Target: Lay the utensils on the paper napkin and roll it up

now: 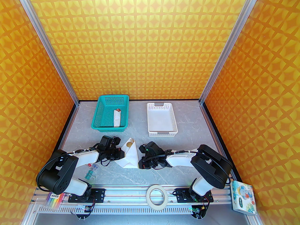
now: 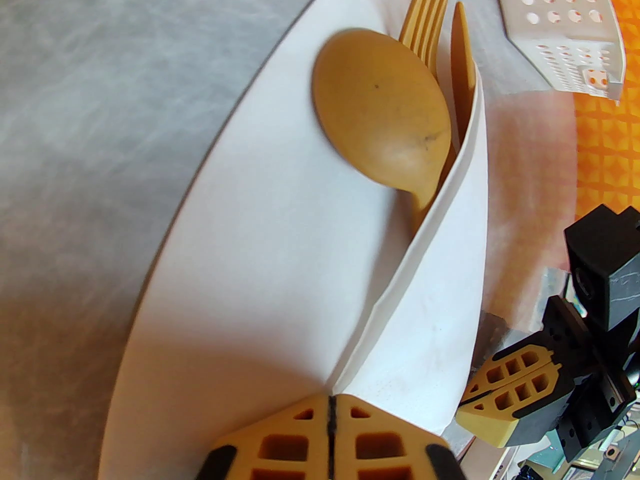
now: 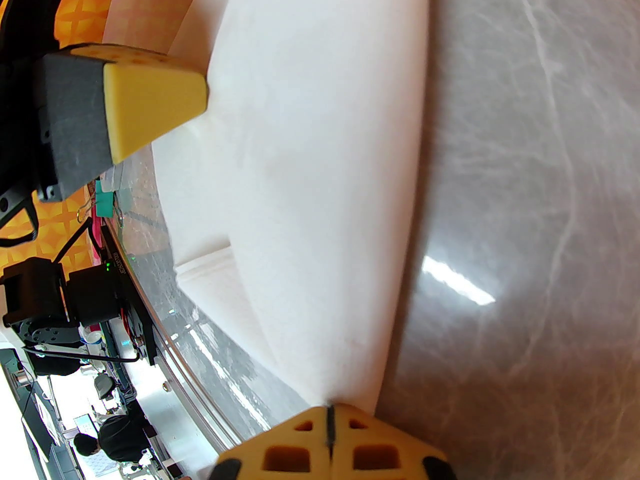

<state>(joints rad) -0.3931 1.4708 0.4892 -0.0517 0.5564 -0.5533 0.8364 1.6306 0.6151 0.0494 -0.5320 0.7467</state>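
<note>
Item: paper napkin [image 1: 129, 157], white, folded into a tapered wrap, lay on the grey bench [image 1: 164, 170] between the two arms, nearer than the teal basket [image 1: 108, 128] and white basket [image 1: 161, 133]. Utensils: tan spoon [image 2: 380, 108] and fork [image 2: 425, 13], tucked inside the fold with heads protruding. Left pincer [image 2: 331, 397] was clenched on the napkin's left side. Right pincer [image 3: 330, 408] was clenched on its right corner.

- The left arm [image 1: 78, 159] and the right arm [image 1: 181, 159] both reach forward and bend inward, held low.
- The left gripper [image 2: 331, 410] has its fingers pressed together, pinching an edge of the paper napkin [image 2: 260, 278].
- The right gripper [image 3: 330, 420] is clamped on the opposite edge.
- The two grippers face each other, close but apart.
</note>
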